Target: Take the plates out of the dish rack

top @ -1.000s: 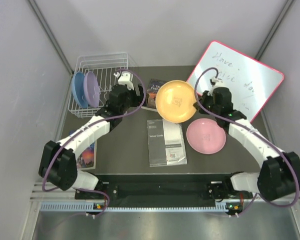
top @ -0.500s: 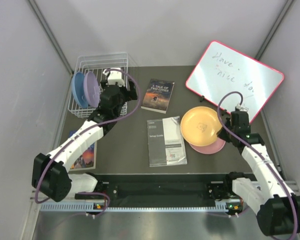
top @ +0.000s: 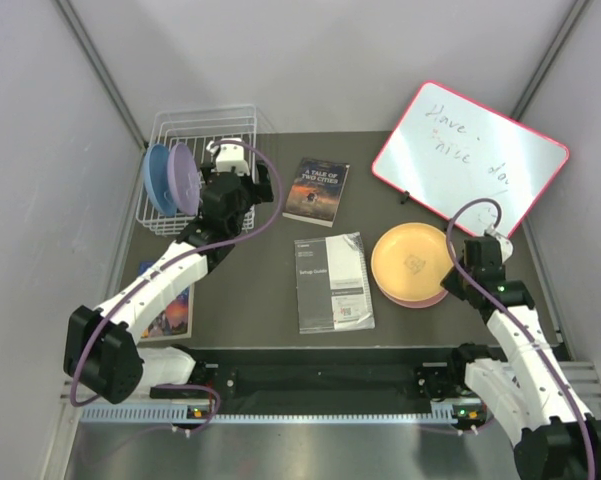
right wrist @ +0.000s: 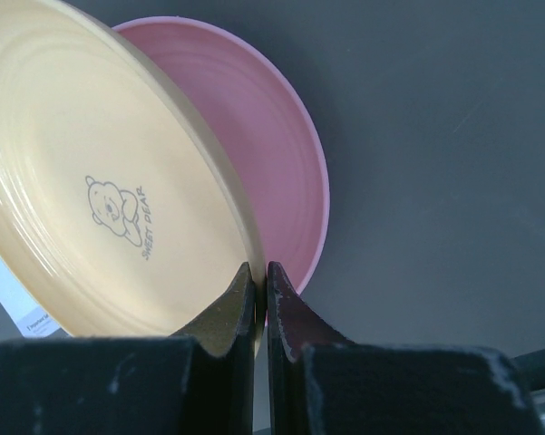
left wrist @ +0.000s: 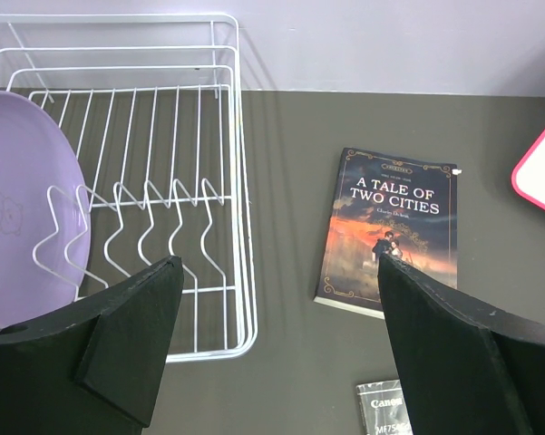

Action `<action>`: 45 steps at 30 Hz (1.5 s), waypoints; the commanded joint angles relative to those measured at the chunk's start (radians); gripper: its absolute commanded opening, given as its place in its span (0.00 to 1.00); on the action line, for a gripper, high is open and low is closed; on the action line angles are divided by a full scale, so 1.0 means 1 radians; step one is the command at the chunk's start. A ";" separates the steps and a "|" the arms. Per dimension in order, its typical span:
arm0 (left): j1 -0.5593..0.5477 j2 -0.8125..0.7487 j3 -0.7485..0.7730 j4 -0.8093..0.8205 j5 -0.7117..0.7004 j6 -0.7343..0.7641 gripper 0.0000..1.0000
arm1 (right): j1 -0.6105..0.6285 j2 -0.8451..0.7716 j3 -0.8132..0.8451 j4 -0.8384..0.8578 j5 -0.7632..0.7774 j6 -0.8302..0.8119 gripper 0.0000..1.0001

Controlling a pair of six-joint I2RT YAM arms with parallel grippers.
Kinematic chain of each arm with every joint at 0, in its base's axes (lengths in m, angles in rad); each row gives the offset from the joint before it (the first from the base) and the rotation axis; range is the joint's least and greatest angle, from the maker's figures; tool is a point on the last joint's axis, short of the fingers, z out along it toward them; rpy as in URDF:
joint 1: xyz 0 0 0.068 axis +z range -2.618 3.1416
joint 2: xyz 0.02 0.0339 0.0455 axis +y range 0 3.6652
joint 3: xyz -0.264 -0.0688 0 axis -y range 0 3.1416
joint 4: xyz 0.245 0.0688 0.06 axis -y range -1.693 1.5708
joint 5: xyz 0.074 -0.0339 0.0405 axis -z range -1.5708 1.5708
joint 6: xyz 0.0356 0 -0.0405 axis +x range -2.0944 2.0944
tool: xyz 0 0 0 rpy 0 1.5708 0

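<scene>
The white wire dish rack (top: 205, 125) stands at the back left and holds a blue plate (top: 157, 179) and a lavender plate (top: 184, 177) upright; the rack (left wrist: 227, 172) and the lavender plate (left wrist: 23, 208) also show in the left wrist view. My left gripper (top: 223, 160) hovers open and empty by the rack's right side. My right gripper (top: 458, 272) is shut on the rim of the orange-tan plate (top: 410, 262), holding it tilted over the pink plate (top: 432, 297). In the right wrist view its fingertips (right wrist: 243, 288) pinch the orange plate (right wrist: 100, 181) above the pink one (right wrist: 272, 181).
A red-framed whiteboard (top: 470, 160) lies at the back right. A paperback book (top: 318, 192) lies in the middle back, a setup guide (top: 332, 282) in the centre, and another book (top: 170, 310) at the left. Grey walls enclose the table.
My right arm has carried the orange plate from mid-table down onto the pink plate at the right. My left gripper has moved a little left toward the rack.
</scene>
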 commanded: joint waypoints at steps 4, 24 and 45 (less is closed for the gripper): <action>0.002 -0.005 0.003 0.055 -0.005 -0.001 0.92 | 0.004 -0.004 -0.014 0.029 0.035 0.055 0.00; 0.005 0.006 0.030 0.019 -0.126 0.012 0.97 | 0.002 -0.032 0.053 0.054 0.124 0.025 0.70; 0.263 0.143 0.009 0.242 -0.444 0.137 0.98 | 0.002 0.246 0.228 0.315 -0.039 -0.139 0.77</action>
